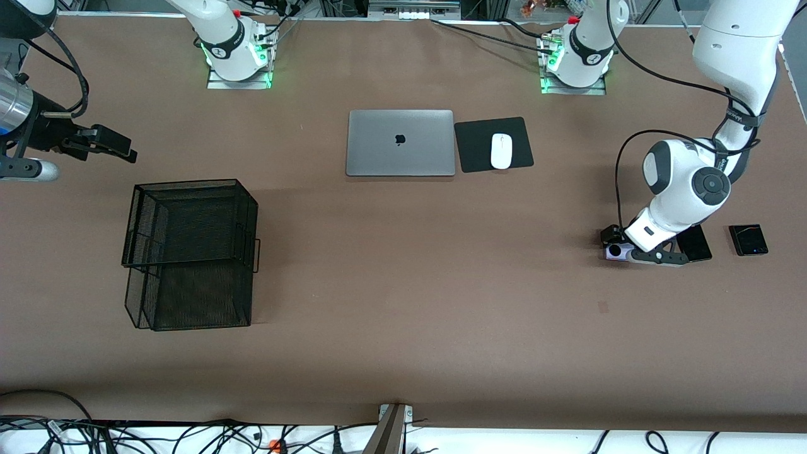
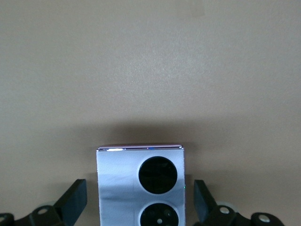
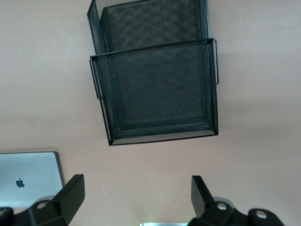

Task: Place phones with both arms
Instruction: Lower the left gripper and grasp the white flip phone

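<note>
The small lavender-white phone with two black circles lies flat on the brown table at the left arm's end. My left gripper is low over it, open, one finger on each side with a narrow gap. In the front view the left arm covers most of this phone. The long black slab phone lies beside it, partly under the arm. The small squarish black phone lies a little farther toward the table's end. My right gripper hangs open and empty at the right arm's end.
A black wire-mesh tray stack stands near the right arm's end, also in the right wrist view. A closed grey laptop, and a white mouse on a black pad, lie between the two bases.
</note>
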Action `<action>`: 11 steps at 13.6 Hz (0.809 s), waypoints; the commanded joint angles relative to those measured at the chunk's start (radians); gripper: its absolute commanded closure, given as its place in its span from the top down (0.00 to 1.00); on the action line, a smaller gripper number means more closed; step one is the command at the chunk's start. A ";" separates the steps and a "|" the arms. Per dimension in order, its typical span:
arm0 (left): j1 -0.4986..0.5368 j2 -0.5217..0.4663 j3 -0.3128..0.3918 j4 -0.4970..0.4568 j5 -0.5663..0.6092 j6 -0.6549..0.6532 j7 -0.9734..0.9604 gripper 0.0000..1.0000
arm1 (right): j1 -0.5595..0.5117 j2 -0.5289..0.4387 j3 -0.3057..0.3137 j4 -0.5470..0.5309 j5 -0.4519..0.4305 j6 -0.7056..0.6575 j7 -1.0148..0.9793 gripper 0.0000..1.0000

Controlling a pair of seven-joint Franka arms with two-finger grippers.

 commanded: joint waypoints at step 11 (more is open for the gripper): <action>0.010 0.014 -0.006 0.024 0.020 -0.002 0.017 0.22 | 0.016 -0.008 0.002 -0.021 0.123 -0.006 0.041 1.00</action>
